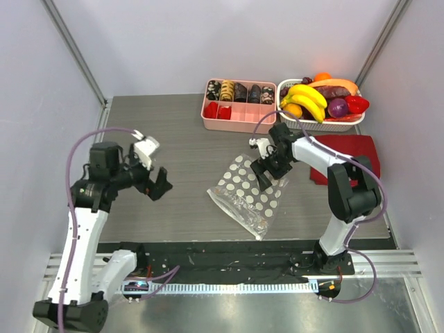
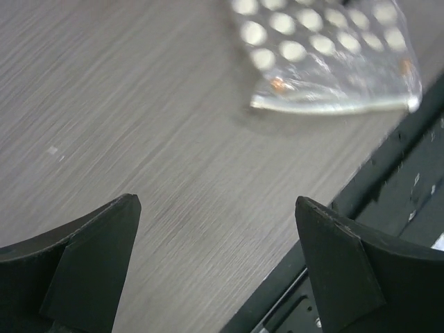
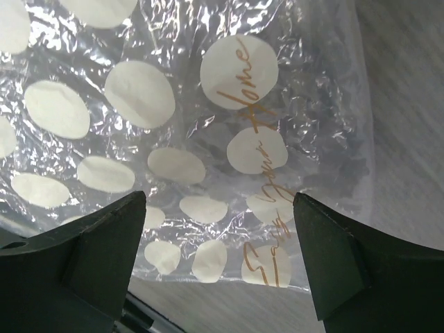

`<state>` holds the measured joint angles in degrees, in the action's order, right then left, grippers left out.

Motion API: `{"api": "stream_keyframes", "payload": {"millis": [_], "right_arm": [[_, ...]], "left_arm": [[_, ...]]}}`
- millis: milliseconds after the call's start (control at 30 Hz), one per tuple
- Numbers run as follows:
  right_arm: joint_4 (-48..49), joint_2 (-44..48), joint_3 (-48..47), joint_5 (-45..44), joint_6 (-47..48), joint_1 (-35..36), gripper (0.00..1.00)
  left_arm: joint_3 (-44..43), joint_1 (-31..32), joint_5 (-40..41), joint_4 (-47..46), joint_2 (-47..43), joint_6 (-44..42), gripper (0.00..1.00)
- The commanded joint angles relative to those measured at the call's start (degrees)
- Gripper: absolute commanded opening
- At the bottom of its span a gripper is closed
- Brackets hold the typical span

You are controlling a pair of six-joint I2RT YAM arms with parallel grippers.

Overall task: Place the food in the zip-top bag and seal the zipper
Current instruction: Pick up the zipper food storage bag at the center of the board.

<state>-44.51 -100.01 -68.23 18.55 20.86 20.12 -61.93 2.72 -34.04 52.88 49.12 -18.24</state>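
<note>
Now wide open and empty, the right gripper (image 3: 218, 202) hovers over the zip-top bag (image 1: 246, 192); it should pinch just one mouth layer.

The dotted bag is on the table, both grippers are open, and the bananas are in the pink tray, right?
Not quite. The bananas are in the white basket, next to the pink tray, as the top external view shows. The rest holds.
</note>
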Motion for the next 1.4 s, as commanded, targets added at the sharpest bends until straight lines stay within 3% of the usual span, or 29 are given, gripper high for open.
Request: {"api": "stream_keyframes", "payload": {"millis": [0,167,300,467,833,900,967,1000,1033,1100,1133,1267,1367], "right_arm": [[3.47,-3.87,-5.86,-0.62,0.41,1.23,0.9],[4.17,-10.38,-11.92,0.17,0.58,4.83,0.88],[4.96,-13.63,-15.44,0.09,1.81,8.53,0.88],[4.96,-16.79,-20.97,-0.09,3.92,12.74,0.88],[3.82,-16.37,-28.19,3.42,2.35,14.95,0.88],[3.82,-15.4,-28.19,3.87,1.03,15.04,0.88],[3.91,-13.47,-28.19,3.43,-0.03,14.86,0.89],[3.91,-12.68,-28.19,2.9,-1.34,14.86,0.89],[3.99,-11.89,-28.19,2.9,-2.05,14.17,0.9],[4.34,-9.07,-28.45,3.51,-5.46,12.76,0.91],[4.69,-8.11,-28.71,4.12,-6.87,11.79,0.91],[5.75,-2.76,-30.38,9.91,-16.18,1.02,0.93],[6.8,0.76,-30.65,16.86,-22.34,-7.51,0.95]], "left_arm": [[4.87,13.6,4.24,-5.76,0.36,-13.56,0.97],[14.7,28.36,12.14,-16.03,-0.95,-22.45,0.9],[22.72,43.98,22.06,-28.07,-2.45,-28.67,0.89],[30.97,55.8,29.9,-40.04,0.0,-34.84,0.85],[35.21,58.27,36.32,-52.62,12.3,-39.86,0.75],[33.9,58.8,38.86,-52.62,15.73,-38.38,0.67],[32.06,59.41,40.89,-52.1,18.45,-37.31,0.51],[31.27,59.5,41.94,-50.61,19.07,-35.31,0.46],[30.3,59.51,42.3,-49.12,19.78,-34.33,0.29],[26.26,59.51,42.65,-44.9,21.35,-29.52,0.15],[24.59,59.51,42.92,-40.62,21.89,-26.96,0.0],[11.86,58.28,46.17,-29.88,26.45,-13.43,0.0],[1.05,53.63,43.81,-17.87,31.55,0.8,0.0]]}}
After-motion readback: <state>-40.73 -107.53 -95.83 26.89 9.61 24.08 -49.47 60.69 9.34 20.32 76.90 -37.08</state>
